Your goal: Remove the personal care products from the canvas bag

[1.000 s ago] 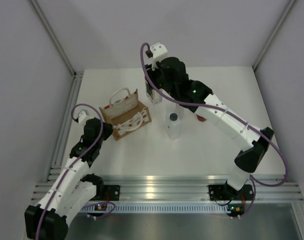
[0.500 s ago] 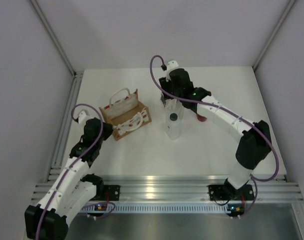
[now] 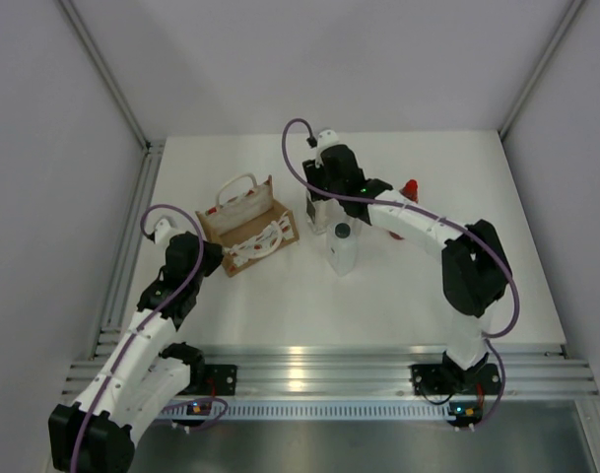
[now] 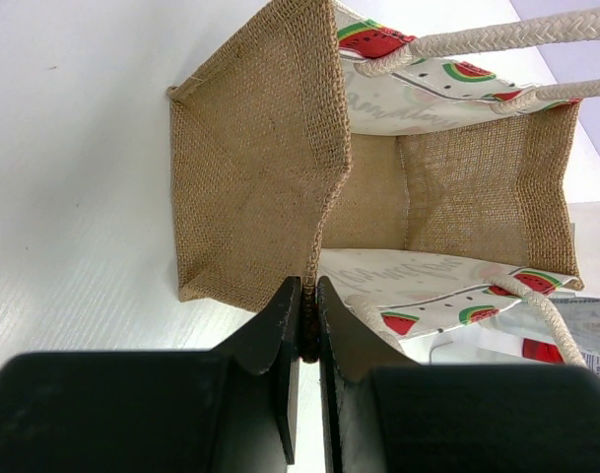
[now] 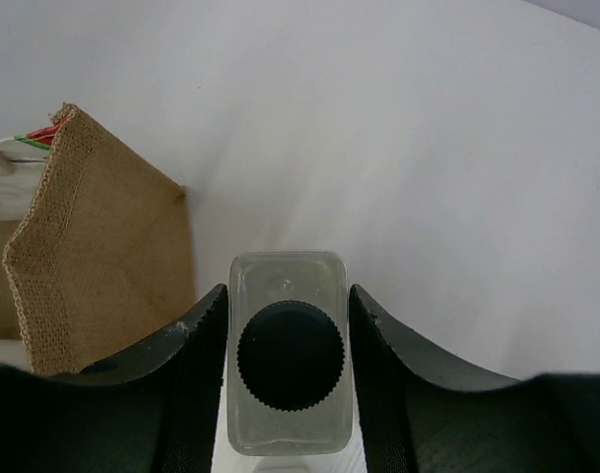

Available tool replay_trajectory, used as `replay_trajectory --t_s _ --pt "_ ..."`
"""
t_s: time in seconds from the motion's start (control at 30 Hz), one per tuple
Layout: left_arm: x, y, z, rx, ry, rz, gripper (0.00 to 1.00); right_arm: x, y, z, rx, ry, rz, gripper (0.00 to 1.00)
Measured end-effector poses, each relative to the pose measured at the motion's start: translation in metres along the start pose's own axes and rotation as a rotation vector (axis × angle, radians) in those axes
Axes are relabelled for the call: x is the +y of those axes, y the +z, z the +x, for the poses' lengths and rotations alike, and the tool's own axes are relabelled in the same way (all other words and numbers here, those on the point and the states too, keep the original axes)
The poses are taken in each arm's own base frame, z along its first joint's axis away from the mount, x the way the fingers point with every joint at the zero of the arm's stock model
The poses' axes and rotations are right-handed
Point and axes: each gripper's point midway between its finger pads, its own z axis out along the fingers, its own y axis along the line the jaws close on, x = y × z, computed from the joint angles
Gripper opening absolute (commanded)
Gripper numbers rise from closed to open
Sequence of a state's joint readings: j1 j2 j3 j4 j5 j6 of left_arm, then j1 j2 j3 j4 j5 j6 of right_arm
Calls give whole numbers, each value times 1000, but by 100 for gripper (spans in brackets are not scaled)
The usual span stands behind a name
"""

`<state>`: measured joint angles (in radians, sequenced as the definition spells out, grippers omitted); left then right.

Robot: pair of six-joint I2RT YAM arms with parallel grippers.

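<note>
The canvas bag (image 3: 248, 223) lies at the left of the table with its mouth facing up. In the left wrist view the bag (image 4: 250, 187) looks empty inside, and my left gripper (image 4: 307, 288) is shut on its burlap rim. My right gripper (image 3: 315, 204) is shut on the pale dark-capped bottle (image 5: 288, 355), held upright just right of the bag (image 5: 102, 266). The white bottle with grey cap (image 3: 343, 251) stands in front of it. The red bottle's pointed cap (image 3: 410, 187) shows behind the right arm. The silvery tube is not clearly visible.
The bag's white loop handles (image 4: 497, 37) are clear of its mouth. A pale item with a red label (image 4: 541, 345) shows past the bag's lower corner; I cannot tell which one it is. An enclosure wall and rail (image 3: 132, 236) run along the left edge.
My right arm has swung left and lowered the pale bottle toward the table beside the bag, uncovering the red cap behind it. The left arm and bag have not moved.
</note>
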<state>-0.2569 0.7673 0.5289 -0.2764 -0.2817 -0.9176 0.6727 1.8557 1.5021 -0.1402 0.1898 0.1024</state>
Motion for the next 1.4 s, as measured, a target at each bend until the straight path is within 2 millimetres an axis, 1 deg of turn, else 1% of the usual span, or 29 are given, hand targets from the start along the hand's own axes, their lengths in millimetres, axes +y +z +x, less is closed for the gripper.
replay_trajectory --t_s 0.03,0.1,0.13,0.17,0.23,0.3,0.33,0.4,0.43,0.47,0.5,0.53,0.6,0.63,0.67,0.7,0.77,0.87,0.9,0.97,1.03,1.1,1.13,1.23,1.3,1.33,1.37,1.4 --pt "0 0 0 0 0 0 0 1 1 -1 -5 4 -1 4" --pt "0 0 0 -1 0 1 0 1 3 -2 -13 11 -2 21" --pt "0 0 0 -1 0 1 0 2 4 -2 -14 13 -2 39" --pt "0 0 0 -1 0 1 0 2 5 -3 -17 15 -1 48" --pt "0 0 0 -1 0 0 0 3 5 -4 -18 18 -3 59" --pt "0 0 0 -1 0 0 0 4 5 -7 -23 19 -1 66" --pt "0 0 0 -1 0 0 0 4 4 -9 -29 20 -2 74" --pt "0 0 0 -1 1 0 11 4 3 -16 -41 22 -1 84" --pt "0 0 0 -1 1 1 27 4 2 -19 -49 24 0 92" --pt "0 0 0 -1 7 0 32 4 1 -22 -54 24 2 97" --pt "0 0 0 -2 8 0 37 3 -1 -24 -60 25 2 99" --pt "1 0 0 -2 13 -2 48 3 -4 -27 -64 25 3 99" --pt "3 0 1 2 23 -9 59 2 -12 -34 -77 26 4 100" --pt "5 -1 1 5 31 -14 62 1 -19 -40 -89 27 4 99" --pt "6 -1 2 9 37 -19 71 0 -28 -48 -107 31 4 99" --pt "7 -1 3 13 46 -25 76 -2 -38 -57 -128 35 5 99" --pt "7 -3 2 16 56 -30 85 -6 -64 -76 -181 45 7 99" --pt "1 -8 -6 14 76 -29 92 -16 -107 -98 -257 56 21 100" --pt "-3 -11 -11 8 87 -24 98 -22 -124 -102 -280 59 37 100" --pt "-13 -18 -23 -8 106 -9 98 -34 -154 -109 -319 65 68 99" --pt "-27 -29 -39 -34 138 15 99 -51 -181 -110 -344 74 118 99" --pt "-41 -40 -56 -59 168 40 99 -68 -203 -102 -349 85 174 99" --pt "-47 -47 -63 -66 183 51 99 -76 -211 -96 -343 86 198 99" --pt "-64 -65 -84 -84 233 78 99 -107 -236 -63 -297 93 317 100" --pt "-69 -77 -96 -94 278 71 99 -126 -252 -37 -258 103 390 99" --pt "-69 -82 -102 -104 301 60 98 -132 -259 -27 -242 107 415 100" --pt "-65 -89 -109 -120 334 32 99 -139 -269 -15 -229 114 443 99" --pt "-63 -92 -112 -126 346 19 99 -144 -279 -6 -223 121 465 99"
